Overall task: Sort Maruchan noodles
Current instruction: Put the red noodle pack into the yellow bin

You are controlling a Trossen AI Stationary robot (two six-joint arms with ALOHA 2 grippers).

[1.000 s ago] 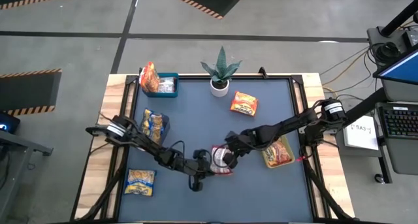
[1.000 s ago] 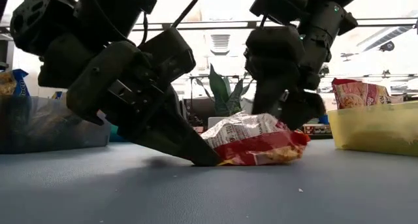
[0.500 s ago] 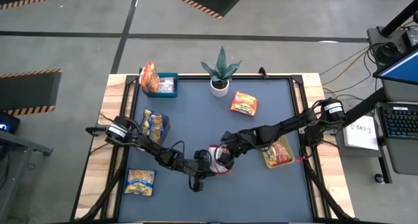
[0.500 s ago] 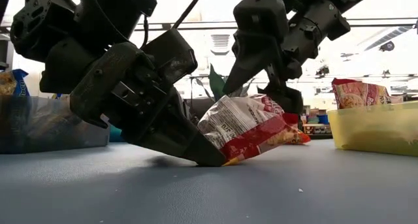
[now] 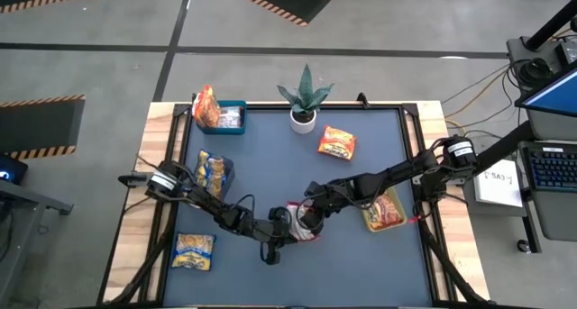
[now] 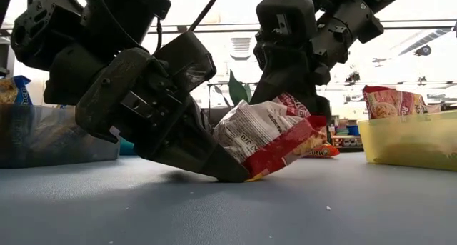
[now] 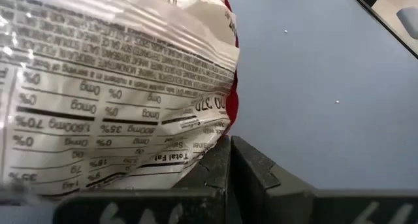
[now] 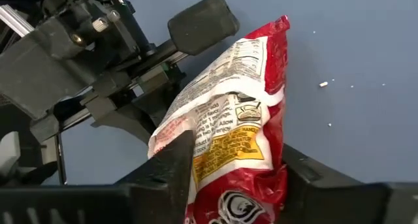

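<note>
A red-and-white Maruchan noodles packet point(image 6: 268, 141) stands tilted near the table's middle front, its lower edge on the blue mat. My left gripper point(image 6: 232, 175) is shut, its tips on the mat at that lower edge. My right gripper point(image 8: 235, 178) comes from the right and is closing on the packet's raised end. An orange-red packet point(image 5: 336, 142) lies flat near the far edge, and two yellow-and-blue packets point(image 5: 212, 172) point(image 5: 194, 250) lie at the left. My left gripper's shut fingers point(image 7: 230, 162) slant down from the table's left, tips on the mat. The packet's white printed back point(image 7: 130, 119) leans against them at its lower edge. My right gripper has the packet's raised end between its closing fingers, slanting down from the right. The packet is tilted, its lower edge point(image 6: 250, 175) on the mat.
A blue bin point(image 5: 223, 117) with packets stands at the far left corner. A yellow-green bin point(image 5: 383, 210) holding an orange-red packet sits at the right, close to my right arm. A small potted plant point(image 5: 304, 106) stands at the far edge's middle.
My right gripper has risen a little and is closing on the packet. The packet, lying nearly flat a second ago, now stands tilted: its end toward the right gripper has risen off the mat, and its lower edge has stayed at my left fingertips.
</note>
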